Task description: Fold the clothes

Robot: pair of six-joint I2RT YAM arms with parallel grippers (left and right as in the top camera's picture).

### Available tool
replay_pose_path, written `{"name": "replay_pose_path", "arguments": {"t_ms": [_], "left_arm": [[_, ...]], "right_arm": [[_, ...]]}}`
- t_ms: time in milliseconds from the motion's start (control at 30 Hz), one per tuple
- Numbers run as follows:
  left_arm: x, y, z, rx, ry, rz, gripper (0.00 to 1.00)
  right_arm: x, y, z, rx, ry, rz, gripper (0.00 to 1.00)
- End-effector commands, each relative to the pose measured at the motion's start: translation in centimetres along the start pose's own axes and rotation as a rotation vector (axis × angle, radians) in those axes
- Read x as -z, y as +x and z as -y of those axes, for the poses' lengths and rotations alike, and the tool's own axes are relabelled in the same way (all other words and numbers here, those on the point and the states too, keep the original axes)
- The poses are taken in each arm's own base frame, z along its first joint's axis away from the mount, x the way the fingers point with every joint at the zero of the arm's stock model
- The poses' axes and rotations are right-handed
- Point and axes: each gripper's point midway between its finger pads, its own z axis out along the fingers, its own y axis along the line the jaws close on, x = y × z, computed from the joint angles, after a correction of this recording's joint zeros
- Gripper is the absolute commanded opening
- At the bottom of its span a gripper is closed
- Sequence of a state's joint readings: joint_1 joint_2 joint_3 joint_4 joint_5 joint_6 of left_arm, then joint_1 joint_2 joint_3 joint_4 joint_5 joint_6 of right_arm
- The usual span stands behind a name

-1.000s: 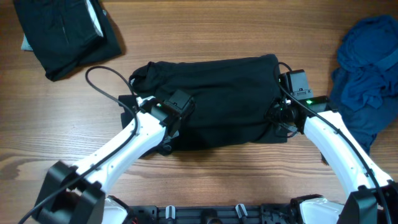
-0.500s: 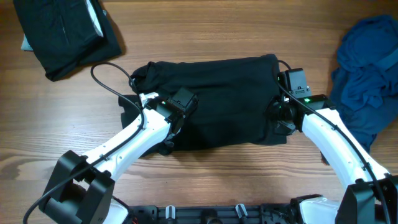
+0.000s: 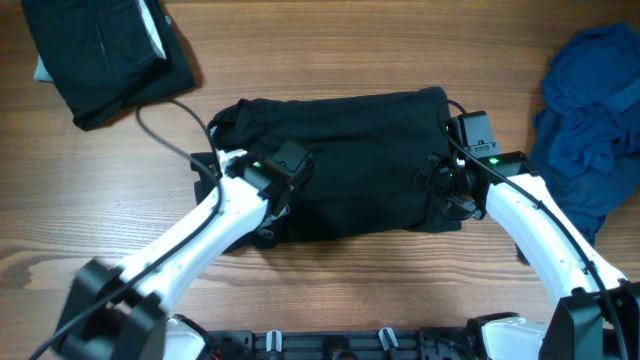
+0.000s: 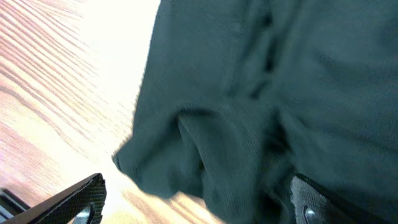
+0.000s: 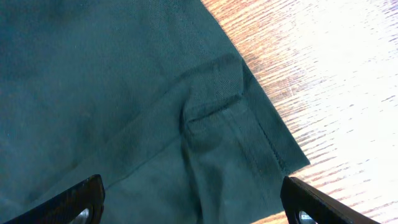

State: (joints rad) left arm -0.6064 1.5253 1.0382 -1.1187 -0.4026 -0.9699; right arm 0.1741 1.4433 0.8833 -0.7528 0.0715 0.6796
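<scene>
The black shirt (image 3: 350,150) of the clothes lies folded into a rough rectangle at the table's middle. My left gripper (image 3: 272,203) hovers over its lower left part, jaws wide open. In the left wrist view, a bunched fold of the shirt (image 4: 249,124) lies between the two fingertips (image 4: 81,198) and nothing is pinched. My right gripper (image 3: 440,188) sits at the shirt's right edge, open too. In the right wrist view, the shirt's hemmed corner (image 5: 249,124) lies flat between the spread fingers (image 5: 308,200), untouched.
A folded black garment (image 3: 105,55) lies at the back left corner. A crumpled dark blue heap (image 3: 590,120) fills the right edge, just past my right arm. Bare wood table (image 3: 330,40) shows behind the shirt and along the front.
Both grippers have gone from shut to wide open and let go of the shirt, which stays folded. The arms have barely shifted.
</scene>
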Motion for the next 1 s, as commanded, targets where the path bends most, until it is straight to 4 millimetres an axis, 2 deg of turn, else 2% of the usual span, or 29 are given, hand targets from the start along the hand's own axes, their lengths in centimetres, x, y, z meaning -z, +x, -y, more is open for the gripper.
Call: {"name": "replay_pose_path", "arguments": {"t_ms": [0,133,200,400,600,700,967], "left_arm": [[3.0,2.2,1.9,0.038,0.205,-0.156,0.94],[3.6,4.4,3.1,0.023,0.253,-0.25,0.94],[3.3,5.3,3.2,0.034,0.233,-0.264,0.94],[1.1,7.0,2.9,0.08,0.199,-0.282,0.93],[-0.7,8.0,4.3,0.093,0.263,-0.298,0.92],[-1.4,7.7,3.8,0.153,0.236,-0.275,0.93],[-3.1,4.5,2.9,0.243,0.232,-0.22,0.88]], "right_arm": [[0.6,0.1,-0.2,0.001,-0.02,0.006,0.92],[0.5,0.1,-0.4,0.0,-0.028,0.008,0.92],[0.6,0.0,-0.4,0.0,-0.03,0.009,0.92],[0.6,0.0,-0.5,0.001,-0.033,0.009,0.92],[0.6,-0.1,-0.6,0.001,-0.036,0.012,0.92],[0.6,0.0,-0.5,0.001,-0.035,0.01,0.92],[0.6,0.1,-0.6,0.001,-0.04,0.006,0.91]]}}
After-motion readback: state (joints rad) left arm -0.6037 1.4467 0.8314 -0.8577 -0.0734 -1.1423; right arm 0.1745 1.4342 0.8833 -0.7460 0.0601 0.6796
